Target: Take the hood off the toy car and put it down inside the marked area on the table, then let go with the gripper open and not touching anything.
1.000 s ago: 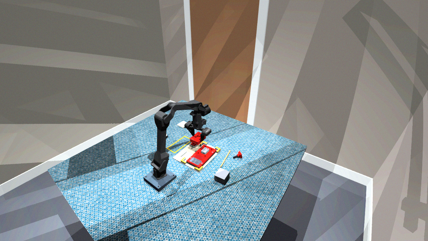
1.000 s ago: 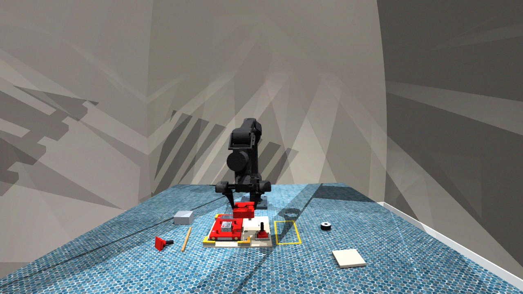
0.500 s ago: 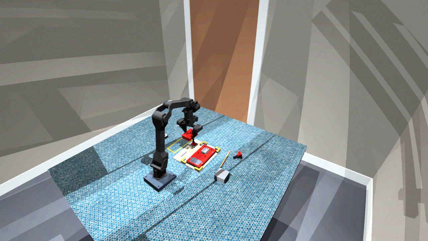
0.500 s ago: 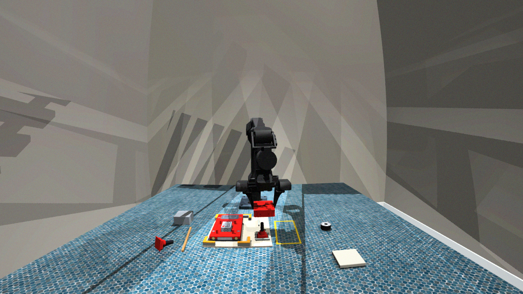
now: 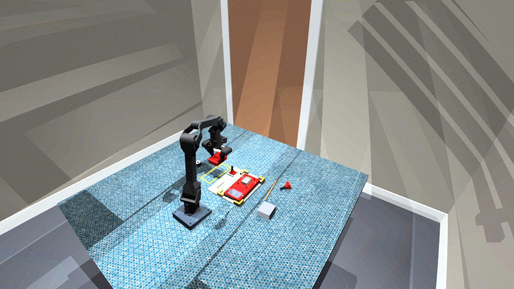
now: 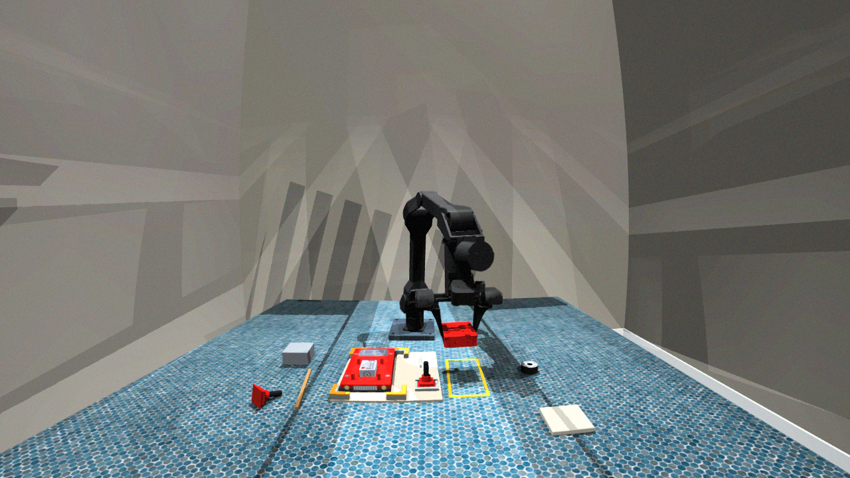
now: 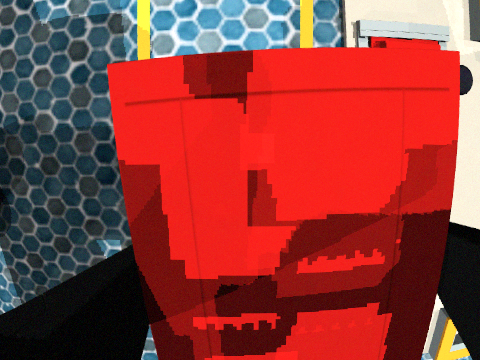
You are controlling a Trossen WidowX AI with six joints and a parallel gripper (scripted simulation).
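My gripper (image 5: 216, 157) (image 6: 459, 332) is shut on the red hood (image 5: 215, 161) (image 6: 460, 340) (image 7: 325, 175), with one finger on each side. The hood is roughly level in the air, clear of the car. The marked area, a yellow outline (image 5: 219, 175) (image 6: 469, 396) (image 7: 144, 30), lies on the table below it; in the wrist view the hood hides much of the outline. The red toy car (image 5: 239, 187) (image 6: 349, 380) stands without its hood on a cream board, its grey engine block (image 5: 246, 180) (image 6: 367, 368) showing.
The cream board (image 5: 215, 188) (image 6: 410, 397) lies beside the outline and carries a red stand with a black handle (image 5: 232, 171) (image 6: 425, 381). A black-and-white roll (image 6: 528, 368) and a cream tile (image 6: 566, 419) lie on its other side. Beside the car, away from the outline, are a stick (image 6: 303, 389) and grey block (image 6: 298, 354).
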